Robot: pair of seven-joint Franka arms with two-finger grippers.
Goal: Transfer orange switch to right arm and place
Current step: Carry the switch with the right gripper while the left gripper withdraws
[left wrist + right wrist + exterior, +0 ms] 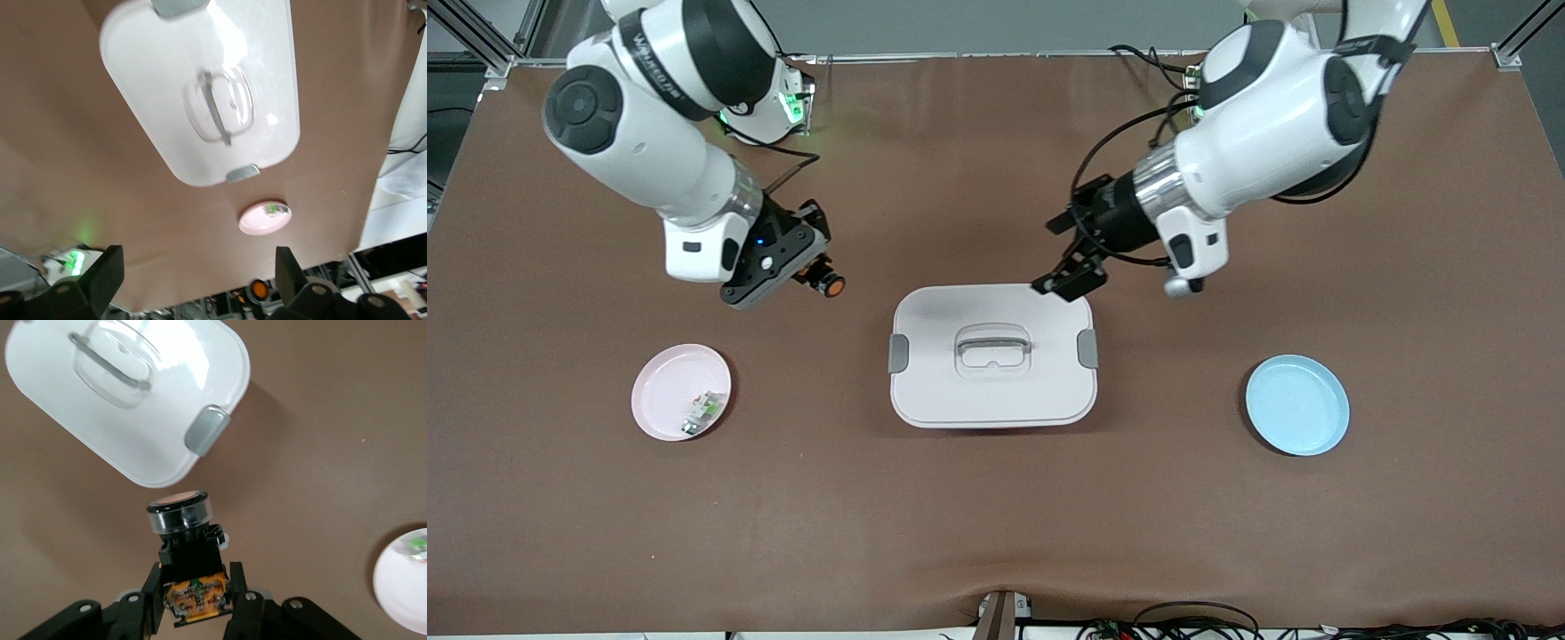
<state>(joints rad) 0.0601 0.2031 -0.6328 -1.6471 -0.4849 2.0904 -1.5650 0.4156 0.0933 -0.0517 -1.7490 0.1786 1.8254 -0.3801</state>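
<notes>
Between right gripper fingers: orange switch, orange cap, black barrel; left gripper released over table

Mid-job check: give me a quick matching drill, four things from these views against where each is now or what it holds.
Things:
1. orange switch
2. left gripper
3. pink plate
4. blue plate

States:
A. bare, toward the left arm's end
B. open, over the white box's edge
C. held in the right gripper
D. holds a white-and-green part

Pairs: 1-C, 2-B, 3-D, 4-A
</notes>
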